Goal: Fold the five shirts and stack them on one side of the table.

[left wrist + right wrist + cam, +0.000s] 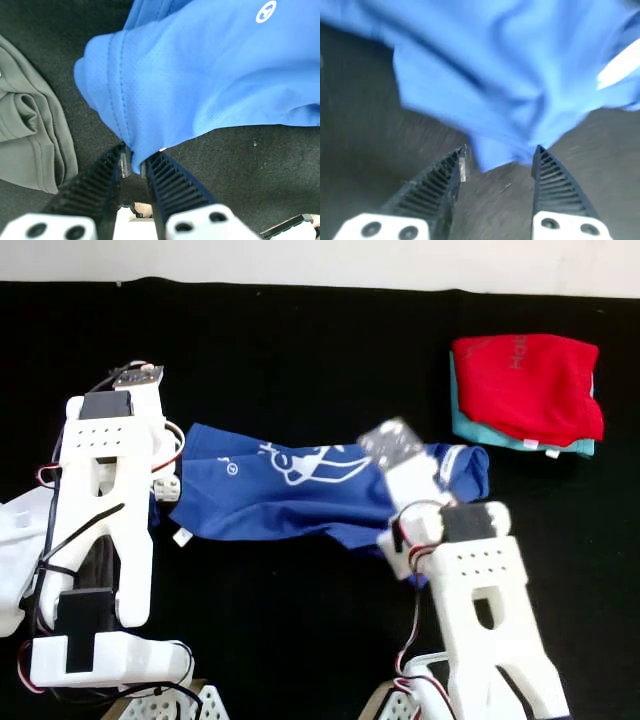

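A blue shirt (280, 495) with a white print lies crumpled across the middle of the black table (300, 350). My left gripper (134, 167) is shut on a hem corner of the blue shirt (200, 90) at its left end, beside the left arm (100, 490). At the shirt's right end, my right gripper (499, 155) is open, with a fold of the blue shirt (485, 75) reaching down between its fingertips. The right arm (470, 580) covers part of that end in the high view.
A folded red shirt (525, 385) lies on a teal shirt (468, 428) at the back right. A pale grey shirt (15, 530) sits bunched at the table's left edge, close to the left gripper, grey shirt (25, 130).
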